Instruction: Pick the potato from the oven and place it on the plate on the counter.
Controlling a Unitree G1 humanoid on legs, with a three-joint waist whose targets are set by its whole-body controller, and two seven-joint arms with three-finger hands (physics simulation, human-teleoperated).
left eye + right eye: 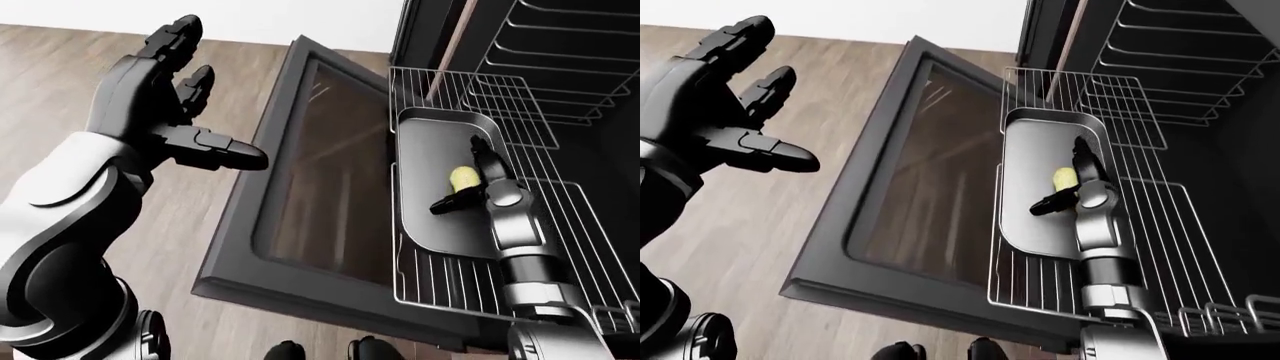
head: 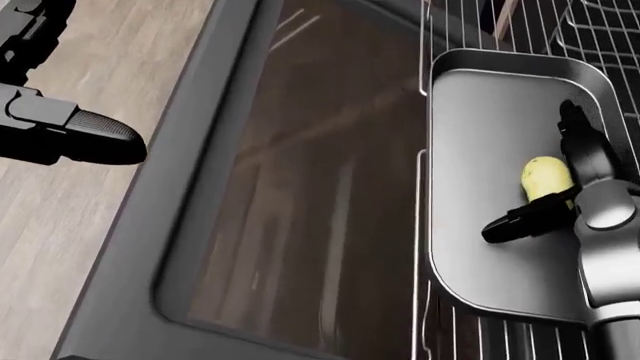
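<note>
The yellow potato (image 2: pixel 547 180) lies on a dark metal tray (image 2: pixel 480 127) that rests on the pulled-out oven rack (image 1: pixel 440 277). My right hand (image 2: pixel 532 174) is down on the tray around the potato. Its fingers (image 2: pixel 580 142) run along the potato's right side. Its thumb (image 2: pixel 515 223) sticks out to the left just below the potato. The fingers are not closed round it. My left hand (image 1: pixel 215 94) is raised over the floor at the left, fingers spread, holding nothing. No plate or counter is in view.
The oven door (image 1: pixel 310 172) hangs open and flat, its glass pane between my two arms. More wire racks (image 1: pixel 570 60) sit inside the oven at the top right. Wooden floor (image 1: pixel 60 82) spreads to the left.
</note>
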